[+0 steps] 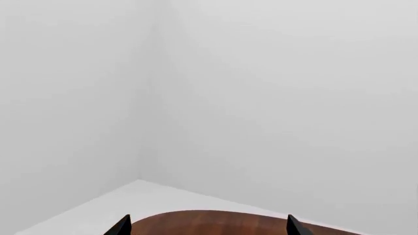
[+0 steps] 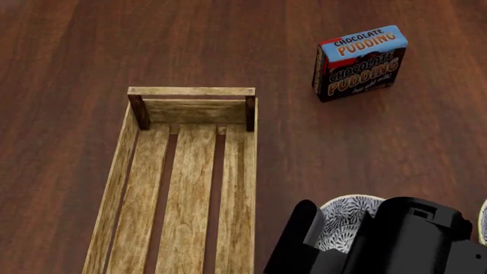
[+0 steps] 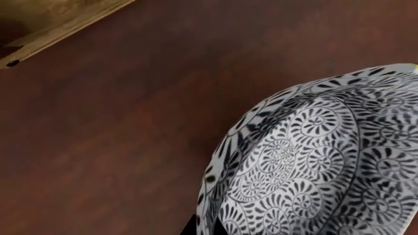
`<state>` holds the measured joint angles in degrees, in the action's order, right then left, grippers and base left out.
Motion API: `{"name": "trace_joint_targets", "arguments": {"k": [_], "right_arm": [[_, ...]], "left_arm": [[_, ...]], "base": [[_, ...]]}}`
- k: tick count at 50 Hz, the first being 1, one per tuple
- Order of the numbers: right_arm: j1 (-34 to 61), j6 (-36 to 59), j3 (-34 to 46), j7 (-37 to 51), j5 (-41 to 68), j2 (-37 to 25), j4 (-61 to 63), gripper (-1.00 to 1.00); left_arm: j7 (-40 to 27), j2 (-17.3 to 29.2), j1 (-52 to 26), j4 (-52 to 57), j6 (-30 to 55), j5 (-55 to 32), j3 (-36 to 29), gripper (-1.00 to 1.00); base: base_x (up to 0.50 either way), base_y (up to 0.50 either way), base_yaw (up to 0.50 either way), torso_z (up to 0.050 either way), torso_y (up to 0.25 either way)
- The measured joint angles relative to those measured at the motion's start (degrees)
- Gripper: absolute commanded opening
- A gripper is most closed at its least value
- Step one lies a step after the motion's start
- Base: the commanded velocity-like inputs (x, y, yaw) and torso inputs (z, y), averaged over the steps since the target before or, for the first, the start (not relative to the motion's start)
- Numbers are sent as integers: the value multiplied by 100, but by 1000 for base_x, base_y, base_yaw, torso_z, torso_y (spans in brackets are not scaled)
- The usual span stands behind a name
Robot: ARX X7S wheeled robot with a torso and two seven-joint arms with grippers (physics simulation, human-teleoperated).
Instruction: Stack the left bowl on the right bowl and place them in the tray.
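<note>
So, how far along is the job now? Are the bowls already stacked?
Nothing looks finished yet: the tray holds no bowl. In hand: the right gripper is at a patterned bowl beside the tray, and its jaws grip it. A pale sliver at the head view's edge may be the other bowl. Left to do: stacking, then placing both in the tray.

Light-brown tray (image 2: 186,188) showing darker posts; white bowl (image 3: 320,161) bearing black swirls; blue-and-black pudding box (image 2: 359,61); table (image 2: 68,51) appearing dark reddish-brown.
</note>
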<state>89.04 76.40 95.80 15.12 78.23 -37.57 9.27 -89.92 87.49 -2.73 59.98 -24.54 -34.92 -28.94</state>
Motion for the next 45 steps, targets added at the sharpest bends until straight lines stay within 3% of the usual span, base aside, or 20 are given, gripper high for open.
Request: {"name": "trace_joint_targets", "arguments": {"k": [27, 45], "right_arm": [[910, 783, -231, 1187, 1508, -293, 578, -100], [2008, 1106, 84, 1575, 2369, -284, 765, -100]], "left_arm": [[3, -116, 59, -1, -17, 128, -23, 100], [38, -271, -242, -7, 44, 196, -367, 100]], "base": [[0, 0, 0, 0, 0], [0, 0, 0, 0, 0]]}}
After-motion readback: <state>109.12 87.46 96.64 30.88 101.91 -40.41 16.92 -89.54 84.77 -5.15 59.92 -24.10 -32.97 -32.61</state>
